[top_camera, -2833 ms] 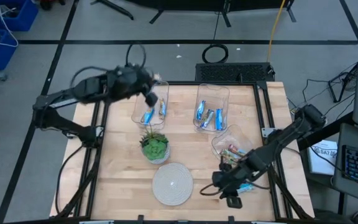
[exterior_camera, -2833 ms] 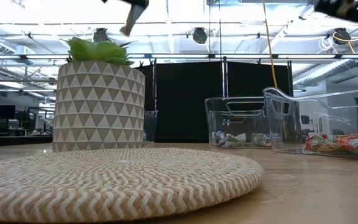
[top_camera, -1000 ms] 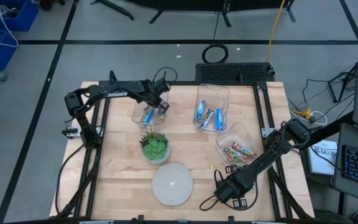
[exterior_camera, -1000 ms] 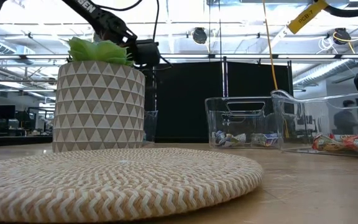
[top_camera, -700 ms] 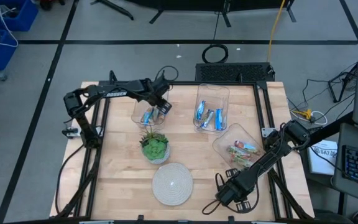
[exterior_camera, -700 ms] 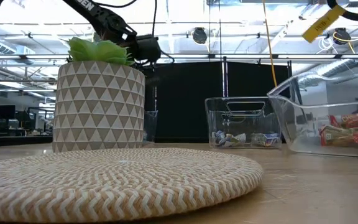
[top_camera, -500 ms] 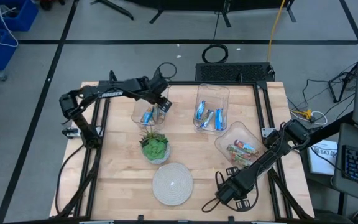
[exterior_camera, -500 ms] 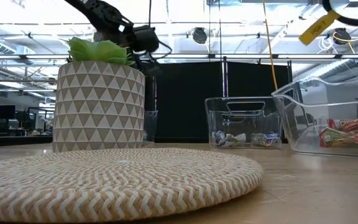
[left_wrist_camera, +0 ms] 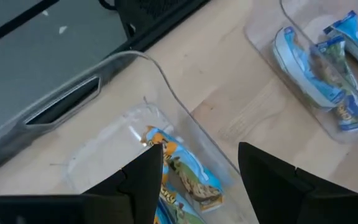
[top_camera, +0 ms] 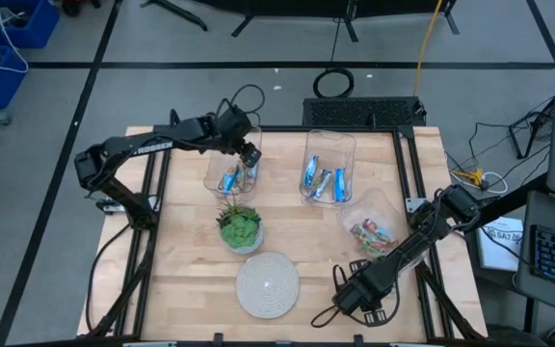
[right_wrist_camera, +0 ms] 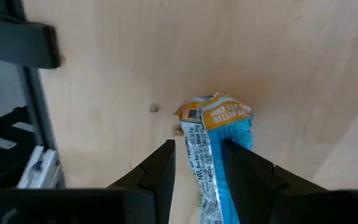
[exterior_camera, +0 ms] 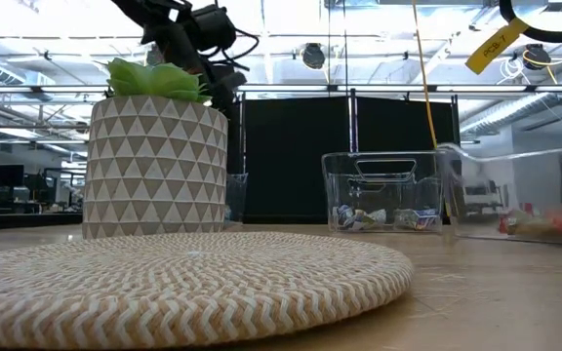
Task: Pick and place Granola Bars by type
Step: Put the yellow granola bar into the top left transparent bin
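Blue Granola Bars [top_camera: 229, 178] lie in the left clear bin [top_camera: 222, 157]. My left gripper [top_camera: 250, 154] hangs open above that bin; the left wrist view shows its fingers apart [left_wrist_camera: 201, 149] over a blue bar [left_wrist_camera: 182, 171]. Blue-silver bars [top_camera: 324, 178] lie in the middle bin [top_camera: 328, 145], and multicoloured bars [top_camera: 369, 231] in the right bin [top_camera: 385, 207]. Near the table's front right, my right gripper [top_camera: 353, 297] is low over the wood and part open around one blue bar [right_wrist_camera: 213, 149]. My right gripper has the blue bar's long sides [right_wrist_camera: 207, 158] between its two parted fingers. The bar lies along the fingers, and its orange-printed end [right_wrist_camera: 216, 112] sticks out past the fingertips. The fingers slant down at the table. Whether the bar touches the wood, I cannot tell.
A potted plant [top_camera: 239, 226] stands near the table's middle left, with a round woven mat [top_camera: 268, 284] in front of it. My right forearm runs close by the right bin. Bare wood lies between the mat and my right gripper.
My left gripper has come down toward the left bin and drawn a little toward the far edge. The right bin tipped up beside my right arm, then settled back down a little farther right. My right gripper has come down low over a blue bar at the table's front right.
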`<state>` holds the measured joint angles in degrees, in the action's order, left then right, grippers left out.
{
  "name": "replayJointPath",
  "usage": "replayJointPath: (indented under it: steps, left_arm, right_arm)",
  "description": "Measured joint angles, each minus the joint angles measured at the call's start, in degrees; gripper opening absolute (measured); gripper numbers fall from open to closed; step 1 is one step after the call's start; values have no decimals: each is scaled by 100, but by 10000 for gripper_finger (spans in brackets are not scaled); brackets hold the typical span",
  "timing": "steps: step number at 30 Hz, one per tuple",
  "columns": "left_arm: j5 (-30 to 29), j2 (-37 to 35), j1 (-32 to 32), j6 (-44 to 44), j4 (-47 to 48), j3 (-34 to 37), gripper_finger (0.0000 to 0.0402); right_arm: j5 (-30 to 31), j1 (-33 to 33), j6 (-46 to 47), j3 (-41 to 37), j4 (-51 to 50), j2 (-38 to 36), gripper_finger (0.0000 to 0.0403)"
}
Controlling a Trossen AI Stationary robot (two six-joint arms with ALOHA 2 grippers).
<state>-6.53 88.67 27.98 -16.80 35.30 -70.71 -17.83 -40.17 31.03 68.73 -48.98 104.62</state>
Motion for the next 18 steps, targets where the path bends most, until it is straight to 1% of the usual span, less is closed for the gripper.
replayJointPath:
  steps: [8,10,13,18]
  left_arm:
    - [146,10,0,20,19,-1,214]
    - [176,10,1,22,21,-1,214]
    - [204,10,1,20,22,-1,214]
    - [350,10,-40,-5,21,-1,214]
  right_arm:
    - [-221,10,250,13,-115,-2,126]
    - [-327,43,276,124,-296,-2,126]
    - [-329,210,116,570,-729,-2,126]
    - [-163,634,-240,1645,-1594,-19,125]
